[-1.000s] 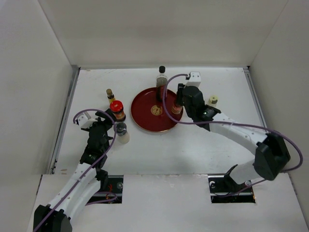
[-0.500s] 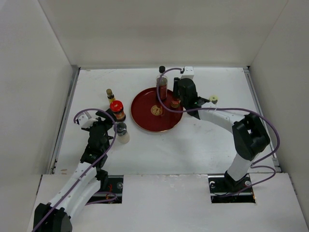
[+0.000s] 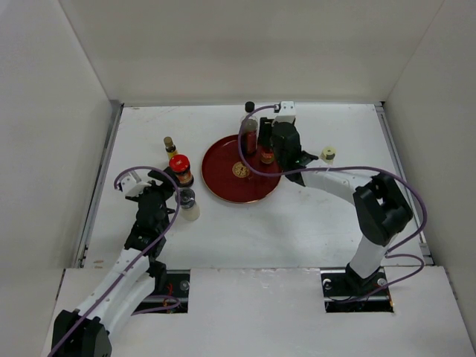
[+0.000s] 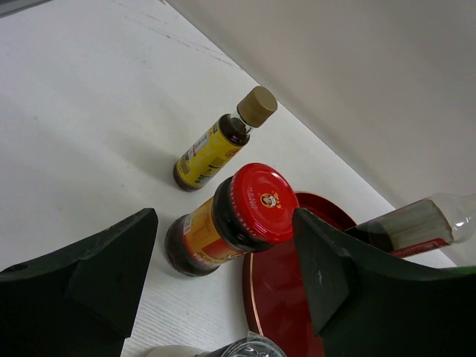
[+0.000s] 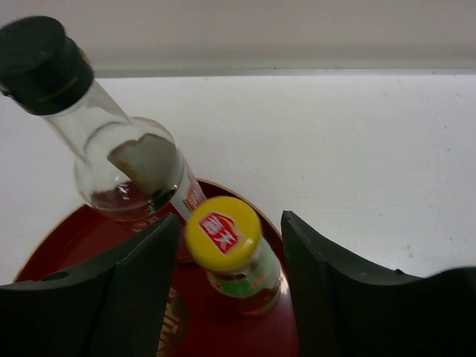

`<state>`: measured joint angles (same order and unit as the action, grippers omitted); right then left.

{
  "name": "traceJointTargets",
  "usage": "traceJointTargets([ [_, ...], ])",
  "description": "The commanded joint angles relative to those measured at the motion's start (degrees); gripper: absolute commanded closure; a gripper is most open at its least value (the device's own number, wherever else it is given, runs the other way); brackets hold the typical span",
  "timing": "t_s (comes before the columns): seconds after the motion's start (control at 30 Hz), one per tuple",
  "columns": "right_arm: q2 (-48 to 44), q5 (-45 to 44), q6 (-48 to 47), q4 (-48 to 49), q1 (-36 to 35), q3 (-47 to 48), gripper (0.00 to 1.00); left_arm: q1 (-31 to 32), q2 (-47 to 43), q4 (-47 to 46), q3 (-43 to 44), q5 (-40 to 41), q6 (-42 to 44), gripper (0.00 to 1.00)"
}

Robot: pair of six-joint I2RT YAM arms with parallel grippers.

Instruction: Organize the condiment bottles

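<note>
Right fingers (image 5: 126,297) have spread away from the yellow-capped bottle (image 5: 223,234).

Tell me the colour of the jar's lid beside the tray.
Red lid; left wrist view shows it best.

Round dark-red tray (image 3: 223,186): gold emblem at centre. Tall clear glass bottle (image 5: 126,160): black cap, dark liquid, red label. Small yellow-capped sauce bottle (image 5: 230,253): red-and-white logo on cap, green-and-red label. Squat red-lidded jar (image 4: 227,219): printed emblem on lid, yellow-orange label. Slim tan-capped dark bottle (image 4: 212,149): yellow label. White tabletop (image 3: 312,223): plain.
</note>
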<state>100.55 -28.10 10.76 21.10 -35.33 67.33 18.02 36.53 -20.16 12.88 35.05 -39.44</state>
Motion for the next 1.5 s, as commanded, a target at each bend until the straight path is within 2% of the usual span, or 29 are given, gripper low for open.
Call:
traceJointTargets([
  [0.0,-2.1,-1.3,-1.1,6.8,-1.2,-0.6,0.34,-0.1,0.8,-2.0,0.6,-0.8,-0.2,0.28],
  [0.13,-4.4,-1.5,-1.3,6.6,-1.7,-1.8,0.27,-0.1,1.9,1.8,3.6,-1.6,-0.1,0.27],
  [0.33,-14.8,-2.7,0.3,4.2,-3.2,-7.5,0.11,-0.6,3.8,15.6,15.0,-1.6,1.4,0.22],
  [0.57,-30.6,-1.9,6.2,1.2,-5.4,-21.0,0.07,0.6,17.2,24.6,26.8,-1.9,8.1,0.21],
  [0.73,-35.2,1.3,10.3,0.8,-8.3,-28.5,0.03,4.2,24.9,28.3,32.1,-1.1,12.6,0.2],
  [0.97,-36.2,4.0,12.9,3.0,-9.7,-32.2,0.0,5.9,31.5,29.0,35.8,1.2,15.7,0.15],
  [1.33,-37.5,5.5,13.7,3.5,-9.7,-33.4,0.0,4.8,40.6,26.8,36.7,2.7,15.6,0.16],
  [1.47,-37.3,5.5,13.7,3.5,-9.7,-33.4,0.0,4.3,42.7,24.7,37.0,2.2,15.7,0.22],
])
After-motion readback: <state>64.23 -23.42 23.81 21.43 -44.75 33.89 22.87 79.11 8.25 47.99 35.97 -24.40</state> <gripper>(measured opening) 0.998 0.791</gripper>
